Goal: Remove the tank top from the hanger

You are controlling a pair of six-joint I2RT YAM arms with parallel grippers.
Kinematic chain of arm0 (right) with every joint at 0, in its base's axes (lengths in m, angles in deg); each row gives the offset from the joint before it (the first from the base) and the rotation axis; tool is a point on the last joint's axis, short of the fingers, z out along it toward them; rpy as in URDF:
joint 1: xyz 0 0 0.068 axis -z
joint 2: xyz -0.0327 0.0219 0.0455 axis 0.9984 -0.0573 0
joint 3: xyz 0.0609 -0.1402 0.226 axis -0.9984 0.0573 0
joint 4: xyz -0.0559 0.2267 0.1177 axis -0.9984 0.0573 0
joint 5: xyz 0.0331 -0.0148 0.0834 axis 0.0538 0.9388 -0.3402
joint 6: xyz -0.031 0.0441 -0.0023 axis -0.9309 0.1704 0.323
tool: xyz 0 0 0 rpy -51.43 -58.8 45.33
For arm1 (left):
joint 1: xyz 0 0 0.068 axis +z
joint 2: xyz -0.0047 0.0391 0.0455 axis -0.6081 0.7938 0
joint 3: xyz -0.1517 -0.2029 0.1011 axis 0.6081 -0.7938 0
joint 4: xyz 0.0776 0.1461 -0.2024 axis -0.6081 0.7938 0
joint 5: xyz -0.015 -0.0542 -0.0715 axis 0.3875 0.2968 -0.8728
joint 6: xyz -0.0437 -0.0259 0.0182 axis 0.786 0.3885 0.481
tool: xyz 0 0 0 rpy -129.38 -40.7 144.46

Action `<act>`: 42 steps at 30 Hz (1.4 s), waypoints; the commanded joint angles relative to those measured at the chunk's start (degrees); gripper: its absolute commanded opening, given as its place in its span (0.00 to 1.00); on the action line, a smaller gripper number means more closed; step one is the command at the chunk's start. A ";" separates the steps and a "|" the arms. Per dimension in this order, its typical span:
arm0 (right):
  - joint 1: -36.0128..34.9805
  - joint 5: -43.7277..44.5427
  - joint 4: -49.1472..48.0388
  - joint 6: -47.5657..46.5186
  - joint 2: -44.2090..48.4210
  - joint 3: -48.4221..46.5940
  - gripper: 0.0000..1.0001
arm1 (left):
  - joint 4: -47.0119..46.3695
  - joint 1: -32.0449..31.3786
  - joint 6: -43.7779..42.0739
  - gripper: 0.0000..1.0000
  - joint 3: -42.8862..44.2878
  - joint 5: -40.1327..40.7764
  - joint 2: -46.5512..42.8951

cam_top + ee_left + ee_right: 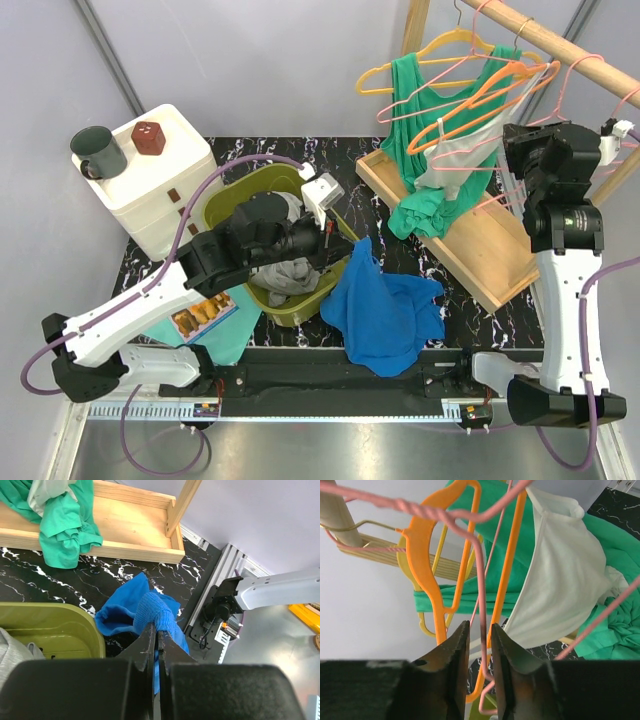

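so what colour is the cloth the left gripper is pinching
Blue. The cloth shows best in the left wrist view.

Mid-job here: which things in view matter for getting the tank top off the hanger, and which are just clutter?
Job: blue garment pinched by the left gripper, pink hanger with its wire inside the right gripper.
Clutter: mug, red block, white drawers, olive bin, booklet, green tank top, white tank top, orange hanger.
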 commanded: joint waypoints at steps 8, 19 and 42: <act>0.29 -14.18 0.34 -9.49 9.53 4.10 0.66 | -1.78 1.59 -2.97 0.00 7.97 1.18 3.90; 0.29 -23.93 19.94 -26.36 14.18 -5.57 1.00 | 0.32 3.00 -5.52 0.00 21.33 -3.04 12.42; 0.29 -38.36 27.95 -26.20 32.03 -2.41 1.00 | -7.41 -2.63 -0.16 0.24 -5.46 6.09 19.64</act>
